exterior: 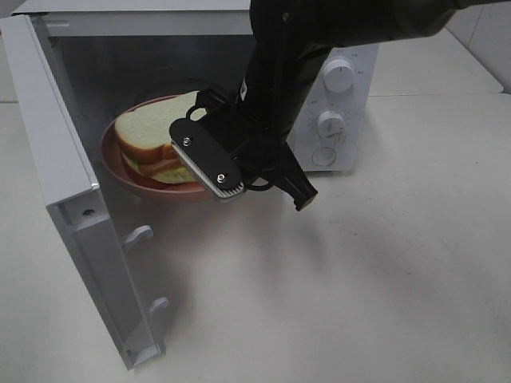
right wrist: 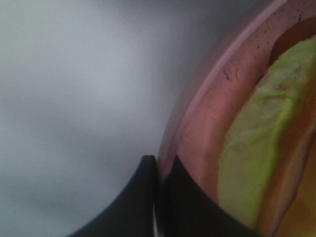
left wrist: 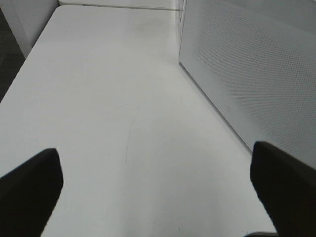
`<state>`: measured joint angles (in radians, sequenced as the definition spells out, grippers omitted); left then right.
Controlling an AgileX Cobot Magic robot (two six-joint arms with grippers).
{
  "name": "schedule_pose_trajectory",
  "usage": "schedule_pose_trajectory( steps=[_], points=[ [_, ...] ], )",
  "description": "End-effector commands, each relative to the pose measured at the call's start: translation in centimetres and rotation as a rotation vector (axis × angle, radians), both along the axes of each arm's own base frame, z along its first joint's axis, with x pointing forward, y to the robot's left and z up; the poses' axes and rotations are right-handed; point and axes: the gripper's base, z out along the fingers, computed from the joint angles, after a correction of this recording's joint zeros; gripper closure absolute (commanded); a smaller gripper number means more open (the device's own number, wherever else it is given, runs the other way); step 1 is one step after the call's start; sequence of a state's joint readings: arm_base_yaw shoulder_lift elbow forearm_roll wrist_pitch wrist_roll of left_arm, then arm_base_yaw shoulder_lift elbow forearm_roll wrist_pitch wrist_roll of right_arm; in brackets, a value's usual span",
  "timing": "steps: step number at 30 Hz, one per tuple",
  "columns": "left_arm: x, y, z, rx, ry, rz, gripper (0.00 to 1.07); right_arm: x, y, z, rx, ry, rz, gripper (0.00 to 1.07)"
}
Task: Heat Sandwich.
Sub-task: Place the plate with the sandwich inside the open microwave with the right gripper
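Observation:
The sandwich (exterior: 152,140), white bread with tan crust and pale green filling, lies on a round pink plate (exterior: 112,152) in the open mouth of the white microwave (exterior: 343,96). My right gripper (exterior: 226,185) is shut on the plate's near rim. In the right wrist view its fingers (right wrist: 148,197) pinch the pink rim (right wrist: 207,113), with the sandwich's green filling (right wrist: 252,158) just beyond. My left gripper (left wrist: 158,192) is open and empty over bare table. It is out of the exterior high view.
The microwave door (exterior: 64,183) stands swung open to the left of the plate. Its perforated white panel (left wrist: 256,74) runs beside my left gripper. The white table (exterior: 383,279) extends in front and to the right.

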<state>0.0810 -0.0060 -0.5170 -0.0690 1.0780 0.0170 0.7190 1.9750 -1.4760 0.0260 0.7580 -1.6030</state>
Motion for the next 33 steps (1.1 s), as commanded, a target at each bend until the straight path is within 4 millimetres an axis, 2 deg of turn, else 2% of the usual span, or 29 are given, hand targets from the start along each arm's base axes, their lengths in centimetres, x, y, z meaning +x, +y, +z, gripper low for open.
schedule_pose_trajectory(
  steps=[1, 18, 33],
  points=[
    [-0.1, 0.0, 0.0, -0.003, -0.013, 0.004, 0.09, 0.6, 0.9, 0.3, 0.022, -0.001, -0.018, 1.07],
    [-0.1, 0.0, 0.0, -0.003, -0.013, 0.004, 0.09, 3.7, 3.1, 0.0, 0.036, -0.041, -0.099, 1.06],
    [-0.1, 0.0, 0.0, -0.003, -0.013, 0.004, 0.09, 5.4, 4.4, 0.1, 0.045, -0.066, -0.143, 1.05]
  ],
)
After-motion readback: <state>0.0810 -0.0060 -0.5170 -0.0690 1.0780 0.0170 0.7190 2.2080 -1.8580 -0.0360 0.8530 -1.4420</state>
